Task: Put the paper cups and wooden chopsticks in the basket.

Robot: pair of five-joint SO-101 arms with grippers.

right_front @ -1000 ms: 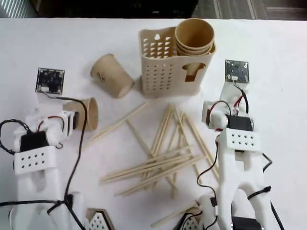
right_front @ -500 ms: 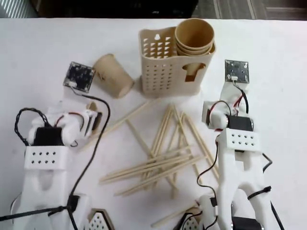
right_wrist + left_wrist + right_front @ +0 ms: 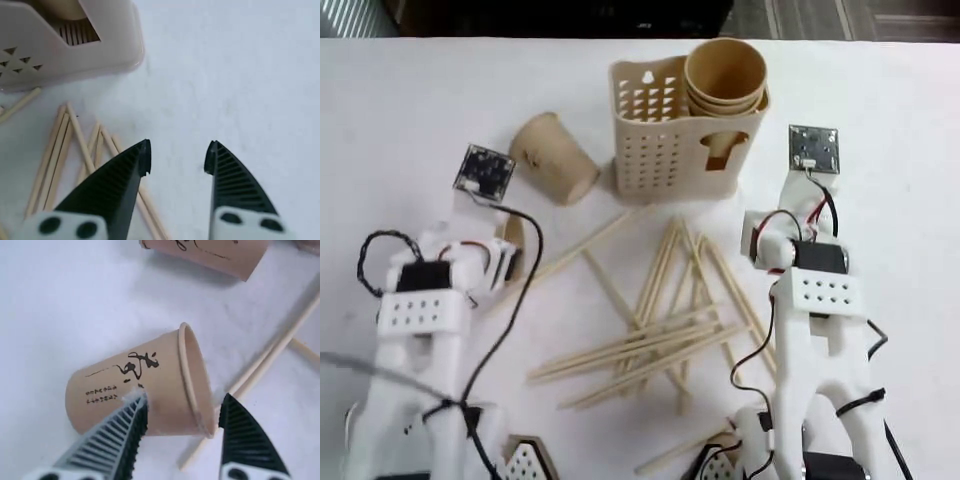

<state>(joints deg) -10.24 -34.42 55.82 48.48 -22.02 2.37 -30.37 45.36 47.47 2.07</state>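
1. The tan paper cup I am after lies on its side on the white table, towards the left edge, with its mouth facing the loose sticks.
2. My left gripper is spread across the cup's mouth end, one finger over the wall and the other just past the rim, pinching nothing. I judge the step to be grasping this cup.
3. Next I should close on the rim wall gently so it does not crumple. Then I lift and carry it to the beige perforated plastic basket near the far edge, which already holds a stack of paper cups.
4. A second tan paper cup lies on its side just beside the basket. The pale wooden chopsticks are scattered mid-table.
5. My right gripper hangs spread and empty above the chopstick ends near the basket.
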